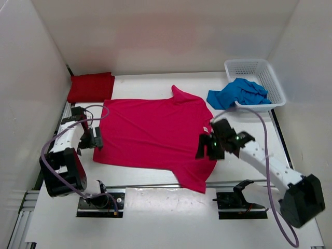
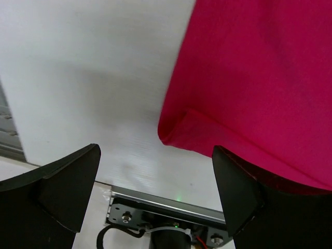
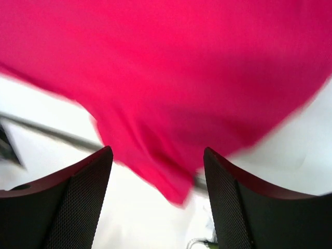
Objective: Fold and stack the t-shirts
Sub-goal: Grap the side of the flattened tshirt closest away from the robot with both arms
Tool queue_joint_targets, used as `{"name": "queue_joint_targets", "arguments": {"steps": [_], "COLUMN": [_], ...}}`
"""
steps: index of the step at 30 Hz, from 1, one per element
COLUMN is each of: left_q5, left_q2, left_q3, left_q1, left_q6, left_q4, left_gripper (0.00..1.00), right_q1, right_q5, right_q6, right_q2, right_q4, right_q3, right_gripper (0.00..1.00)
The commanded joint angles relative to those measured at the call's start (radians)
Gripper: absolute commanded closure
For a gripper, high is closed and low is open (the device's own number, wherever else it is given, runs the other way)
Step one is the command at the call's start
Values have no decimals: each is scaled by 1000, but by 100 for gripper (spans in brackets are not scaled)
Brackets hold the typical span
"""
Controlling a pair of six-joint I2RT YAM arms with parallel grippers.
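Note:
The pink-magenta t-shirt (image 1: 153, 134) lies spread flat in the middle of the table. Its lower corner shows in the left wrist view (image 2: 249, 78), and its near sleeve shows in the right wrist view (image 3: 171, 78). The dark red t-shirt (image 1: 91, 86) lies folded at the back left. The blue t-shirt (image 1: 237, 94) hangs crumpled over the basket's left rim. My left gripper (image 1: 95, 139) is open and empty at the pink shirt's left edge (image 2: 155, 181). My right gripper (image 1: 209, 147) is open and empty above the shirt's right sleeve (image 3: 158, 181).
A white mesh basket (image 1: 270, 78) stands at the back right. White walls enclose the table on the left, back and right. A metal rail (image 1: 155, 185) runs along the near edge, with both arm bases on its near side.

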Motion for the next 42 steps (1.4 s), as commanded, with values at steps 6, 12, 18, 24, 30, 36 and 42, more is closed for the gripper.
{"name": "queue_joint_targets", "arguments": {"steps": [6,12,18,24,30,36,42], "left_q5": [65,65,89,126,137,127,127], "left_q2": [71,137,166,148,116,65,56], "left_q3": [-36,-73,-85,-104,-115,-125,-119], "left_q1": [23,23,23,23,23,23,32], "left_q6": [0,0,0,0,0,0,0], "left_q4": [46,98,108,108,108,99,72], "left_gripper": [0,6,28,55,62,67,81], "right_q1": [138,194,263,276,276,286,286], "right_q5": [-24,-49,-40,-102,-206,-221,-200], "right_q6": [252,288,288,308,338,338,306], "right_q2": [-296,-330,-244,-231,-195,-121,-144], "right_q4": [35,87,96,125,278,282,222], "right_q3": [-336,-444,-442,-462,-499,-490,-439], "right_gripper": [25,25,25,31,65,70,100]}}
